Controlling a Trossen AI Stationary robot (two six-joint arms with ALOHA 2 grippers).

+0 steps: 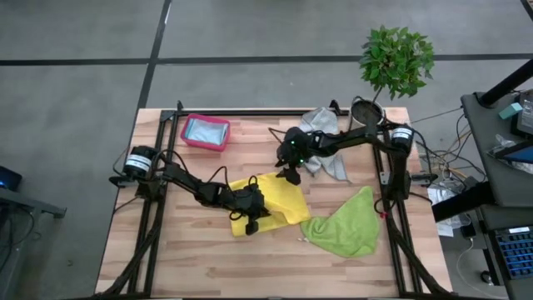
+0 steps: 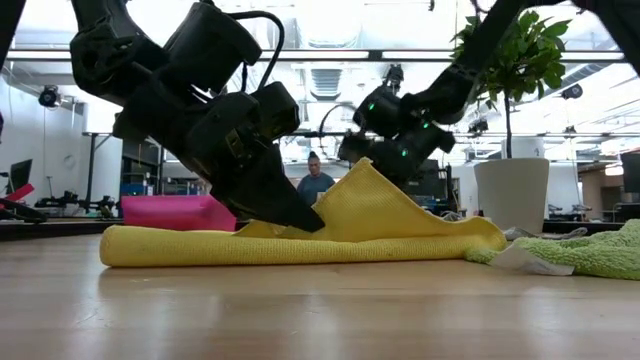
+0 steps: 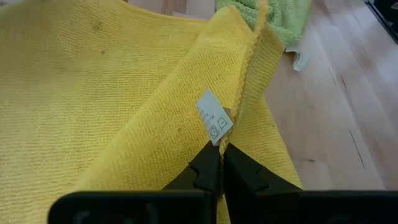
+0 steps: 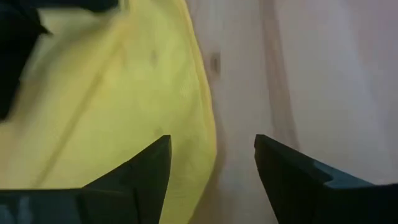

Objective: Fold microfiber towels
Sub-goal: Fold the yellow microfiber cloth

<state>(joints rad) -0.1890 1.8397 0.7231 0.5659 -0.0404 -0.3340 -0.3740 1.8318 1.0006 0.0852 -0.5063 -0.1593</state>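
A yellow towel (image 1: pixel 279 202) lies mid-table, partly doubled over, and rises to a peak (image 2: pixel 365 175) in the low view. My left gripper (image 3: pixel 221 163) is shut on its edge, coming from the table's left. My right gripper (image 4: pixel 211 168) hovers open over the towel's far edge (image 4: pixel 199 106) with nothing between its fingers. A lime green towel (image 1: pixel 346 223) lies crumpled at the right. A grey towel (image 1: pixel 321 146) lies at the back, under the right arm. A light blue towel (image 1: pixel 205 129) sits in the pink bin (image 1: pixel 218 143). My left gripper pinches the yellow towel's hemmed edge (image 3: pixel 231 134) between its two fingers, right beside the white label (image 3: pixel 214 123). The fingers slant down from the table's left and lie along the hem. The cloth past them rises in a slack ridge, and the rest lies on the table.
A potted plant (image 1: pixel 396 62) in a white pot (image 2: pixel 510 195) stands at the back right corner. Black frame rails (image 1: pixel 154 167) run along the table's left and right sides. Bare wood (image 1: pixel 208 258) shows along the near edge. A person (image 2: pixel 315 180) sits far behind the table.
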